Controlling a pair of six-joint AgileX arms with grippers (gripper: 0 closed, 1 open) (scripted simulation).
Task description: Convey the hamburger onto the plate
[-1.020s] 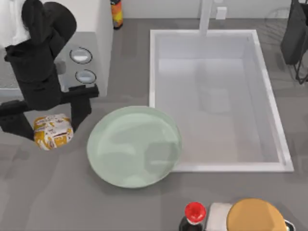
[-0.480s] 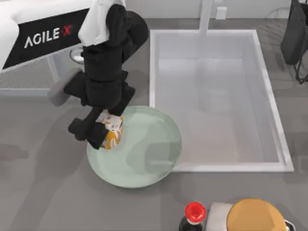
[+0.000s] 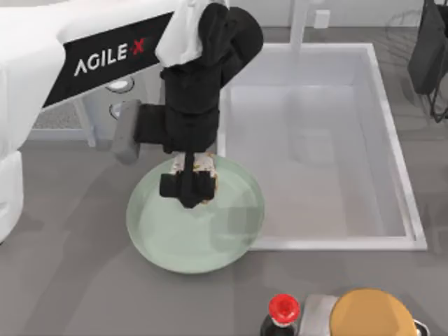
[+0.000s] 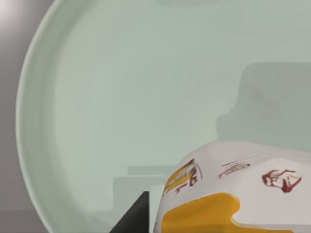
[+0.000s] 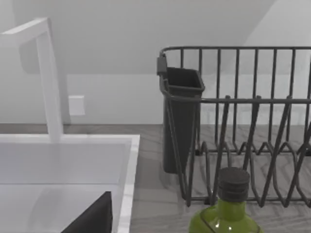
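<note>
The hamburger (image 3: 199, 166), a small white paper bundle with yellow-orange and dark marks, hangs over the back part of the pale mint-green plate (image 3: 175, 238). My left gripper (image 3: 187, 187) is shut on it, with a black finger on either side. In the left wrist view the hamburger (image 4: 233, 194) sits close to the lens, and the plate (image 4: 121, 97) spreads out beneath it. Whether the bundle touches the plate cannot be told. A dark wedge of my right gripper (image 5: 92, 221) shows beside the sink, away from the plate.
A white sink (image 3: 315, 238) with a faucet (image 3: 301, 21) borders the plate's right side. A red-capped bottle (image 3: 283, 311) and a tan-orange dome (image 3: 371, 315) stand at the front edge. A wire dish rack (image 5: 243, 121) and a green bottle (image 5: 228, 208) stand at the far right.
My left arm has carried the hamburger rightward from the counter at the left, over the plate's left rim, to above the back of the plate.
</note>
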